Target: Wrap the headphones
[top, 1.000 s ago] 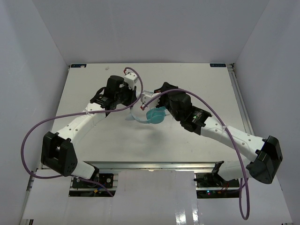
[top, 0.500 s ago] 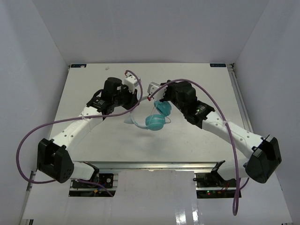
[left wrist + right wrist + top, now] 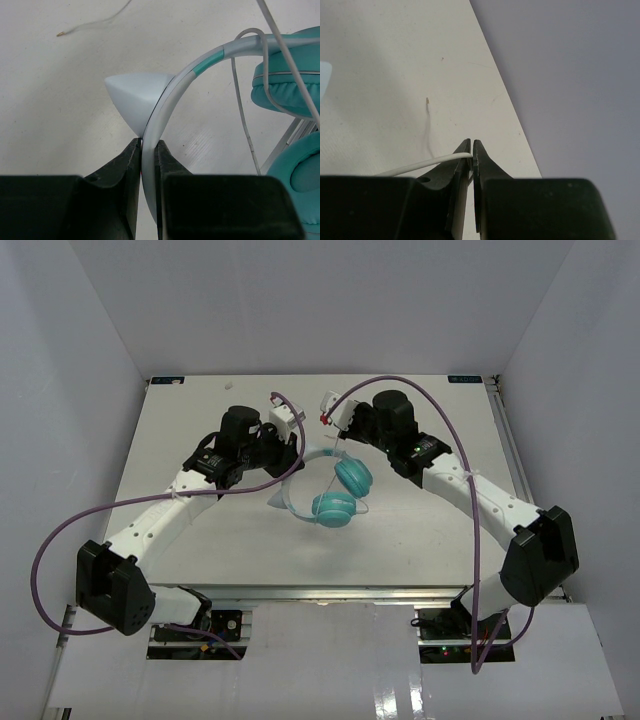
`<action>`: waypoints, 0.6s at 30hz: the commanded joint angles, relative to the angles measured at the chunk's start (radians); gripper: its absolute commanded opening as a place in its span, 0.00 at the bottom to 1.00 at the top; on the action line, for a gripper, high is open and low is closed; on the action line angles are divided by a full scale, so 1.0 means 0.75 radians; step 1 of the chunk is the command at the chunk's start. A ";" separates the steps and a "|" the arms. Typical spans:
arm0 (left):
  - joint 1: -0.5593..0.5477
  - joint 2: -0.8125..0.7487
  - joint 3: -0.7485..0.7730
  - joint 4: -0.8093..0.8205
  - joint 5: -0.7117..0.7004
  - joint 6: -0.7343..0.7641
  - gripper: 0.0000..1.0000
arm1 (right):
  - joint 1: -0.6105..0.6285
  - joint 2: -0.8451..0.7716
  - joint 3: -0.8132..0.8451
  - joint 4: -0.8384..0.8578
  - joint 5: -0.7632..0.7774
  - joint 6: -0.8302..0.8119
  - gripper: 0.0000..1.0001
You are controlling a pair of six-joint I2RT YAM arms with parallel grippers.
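The headphones have two teal ear cups [image 3: 352, 477] and a pale headband [image 3: 300, 465], and are held at mid table. My left gripper [image 3: 290, 452] is shut on the headband [image 3: 170, 95], which passes between its jaws [image 3: 148, 146]. A pale triangular ear [image 3: 135, 95] sticks out from the band. The cups [image 3: 290, 85] lie to the right of it. My right gripper [image 3: 338, 436] is behind the cups and shut on the thin pale cord [image 3: 420, 165], pinched at the jaw tips [image 3: 471, 156]. The cord [image 3: 245, 125] loops over the headband.
The cord's free plug end [image 3: 60, 34] lies on the table [image 3: 200, 530] behind the headphones; it also shows in the right wrist view [image 3: 428, 100]. Thick purple robot cables [image 3: 60, 540] arch over both arms. White walls [image 3: 90, 340] enclose the table on three sides.
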 commanded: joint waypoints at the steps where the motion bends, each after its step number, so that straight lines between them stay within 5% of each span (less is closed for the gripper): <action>1: -0.013 -0.064 0.010 0.031 0.110 -0.008 0.00 | -0.028 0.058 0.093 -0.004 -0.051 0.122 0.10; 18: -0.036 -0.080 0.099 0.045 0.205 -0.051 0.00 | -0.116 0.195 0.148 -0.072 -0.156 0.333 0.08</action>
